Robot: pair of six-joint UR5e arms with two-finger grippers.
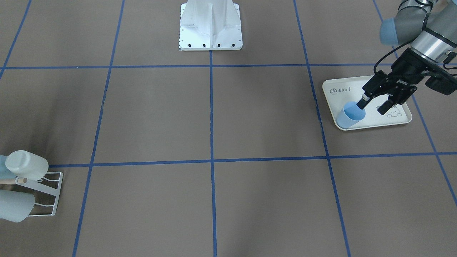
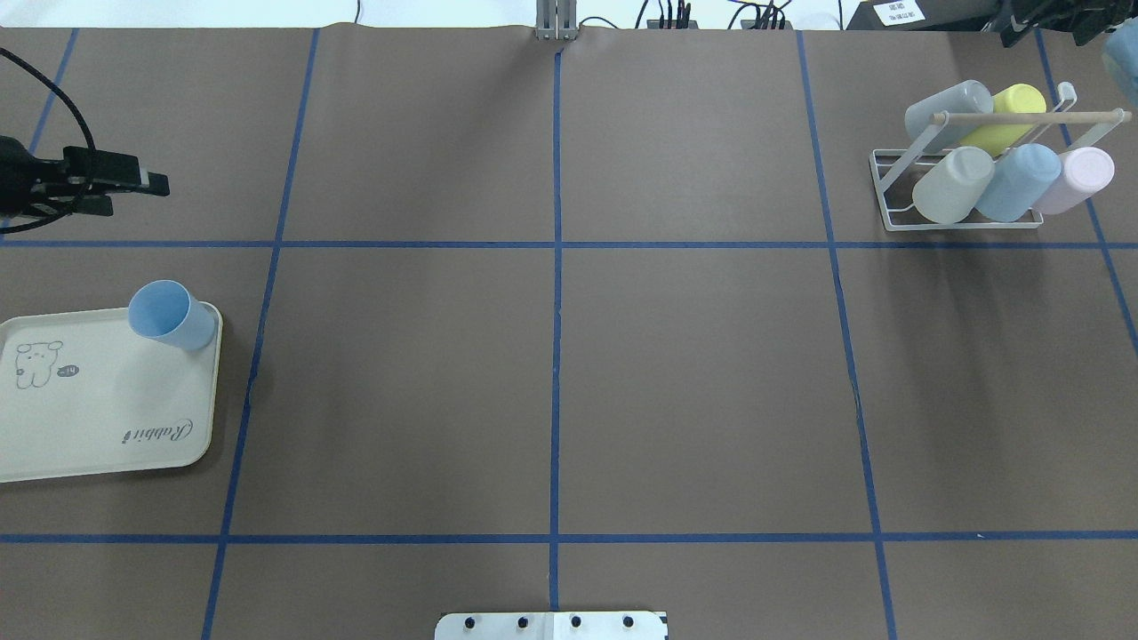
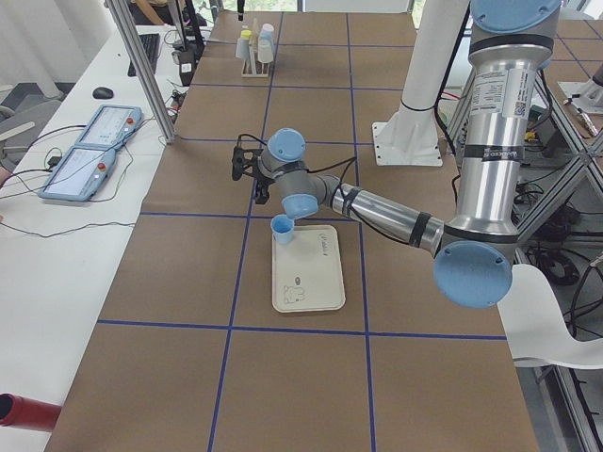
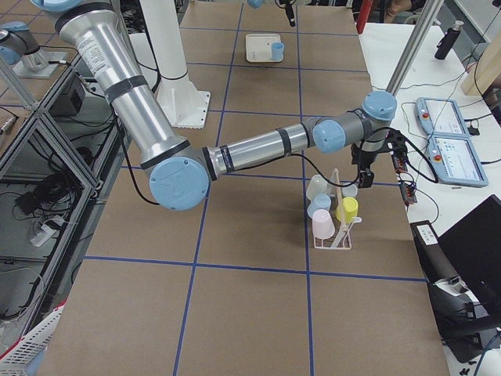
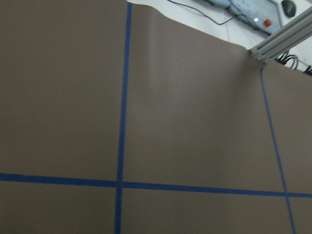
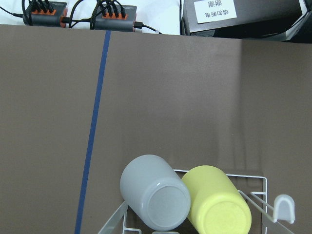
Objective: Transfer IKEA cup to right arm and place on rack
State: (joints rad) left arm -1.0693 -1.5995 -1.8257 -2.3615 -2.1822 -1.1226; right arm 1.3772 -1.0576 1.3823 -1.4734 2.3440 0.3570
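The light blue IKEA cup stands upright on the far corner of the cream rabbit tray; it also shows in the front view. My left gripper is open and empty, held in the air above and beyond the cup, apart from it. The white wire rack with a wooden dowel holds several cups lying on its prongs. My right gripper hovers above the rack; it is open. The right wrist view shows a grey cup and a yellow cup below it.
The white robot pedestal stands at the table's middle edge. The rack also shows at the front view's left edge. A side table with control tablets and an aluminium post lie beyond the table.
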